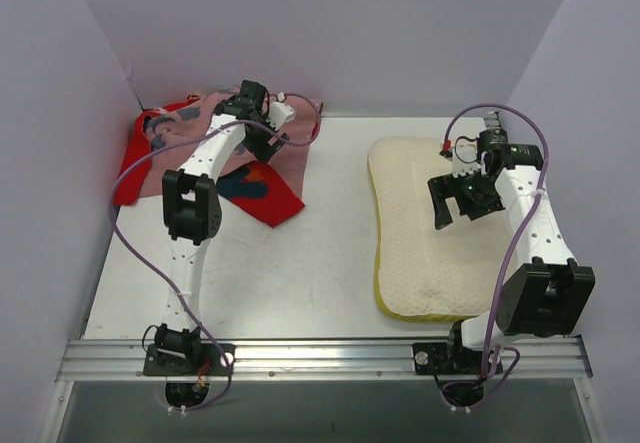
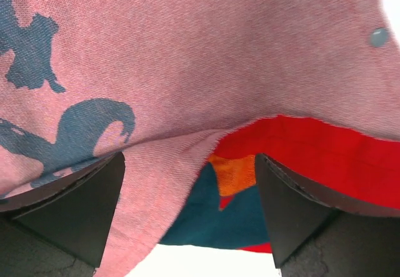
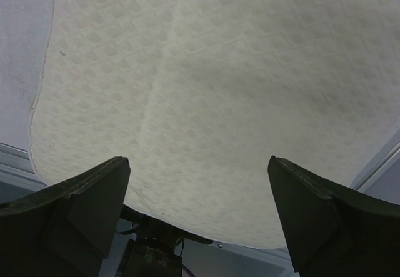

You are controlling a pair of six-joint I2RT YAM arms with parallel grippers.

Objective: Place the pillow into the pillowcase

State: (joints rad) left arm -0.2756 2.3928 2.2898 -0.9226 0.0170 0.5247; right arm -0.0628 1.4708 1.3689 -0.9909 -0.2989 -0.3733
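The pillowcase (image 1: pixel 215 148) lies crumpled at the back left of the table, dull pink reverse up and red face showing at its edges. My left gripper (image 1: pixel 268 145) hovers low over it, open. In the left wrist view the pink fabric (image 2: pixel 187 70) fills the frame, and its folded edge runs between the spread fingers (image 2: pixel 81 214) over a red, teal and orange print (image 2: pixel 237 177). The cream quilted pillow (image 1: pixel 420 253) with a yellow edge lies flat on the right. My right gripper (image 1: pixel 462 208) hangs open above its far half. The dimpled pillow (image 3: pixel 219 89) spans the right wrist view between wide-apart fingers (image 3: pixel 319 214).
Pale walls close in the table (image 1: pixel 320 263) at the back and both sides. An aluminium rail (image 1: pixel 320 355) runs along the near edge by the arm bases. Purple cables (image 1: pixel 130 243) loop off both arms. White tabletop shows between pillowcase and pillow.
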